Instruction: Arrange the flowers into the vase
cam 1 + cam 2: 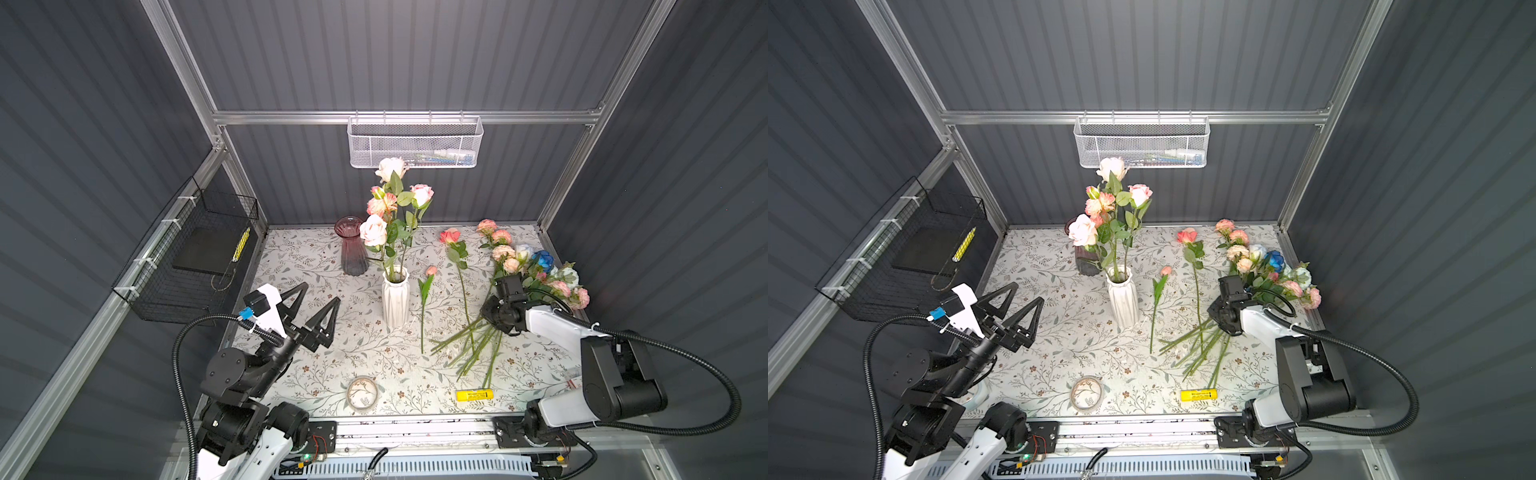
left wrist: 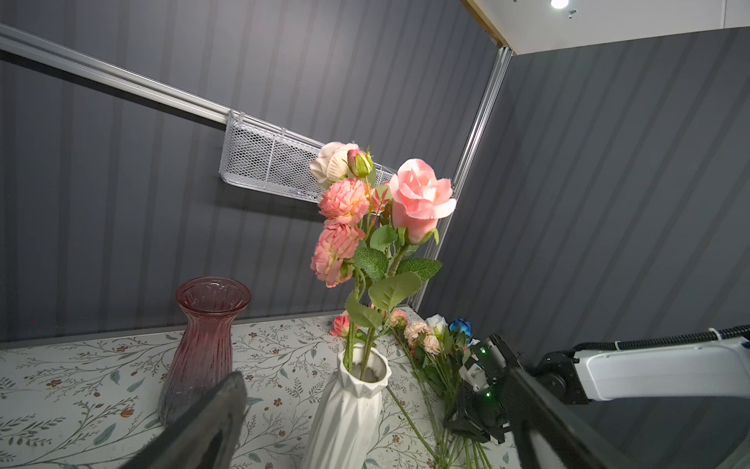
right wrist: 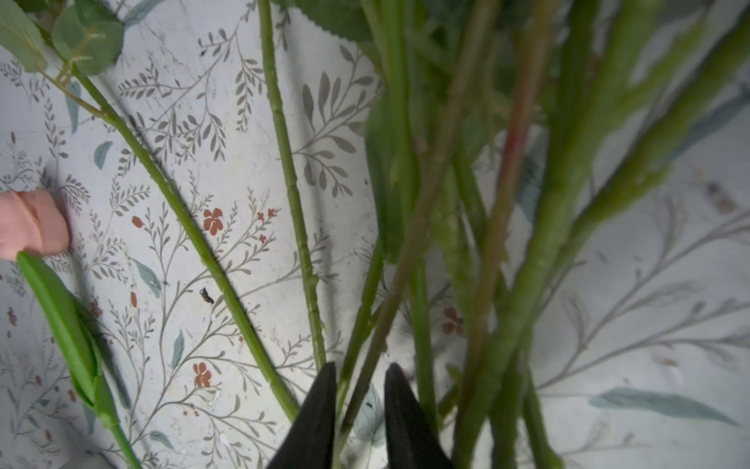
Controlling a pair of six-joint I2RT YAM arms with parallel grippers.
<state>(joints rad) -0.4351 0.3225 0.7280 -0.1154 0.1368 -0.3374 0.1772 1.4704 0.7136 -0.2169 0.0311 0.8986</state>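
Floral-print table [image 1: 332, 374]; loose flowers [image 1: 503, 252] heaped at right of a top view, further blooms standing in white vase [image 1: 395, 303] at centre; left gripper [image 1: 321, 291], lower left, gaping and empty; right gripper [image 3: 361, 367] narrowed about the heap's stems, grip not discernible.

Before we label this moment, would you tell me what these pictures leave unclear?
- Right gripper: in the right wrist view stems run between its jaws, but whether it grips one is unclear; in both top views its own wrist hides it.
- White mesh basket: contents too small in both top views.
- Yellow item: print too small, same views.
- Red vase: mostly hidden behind the flowers in a top view.
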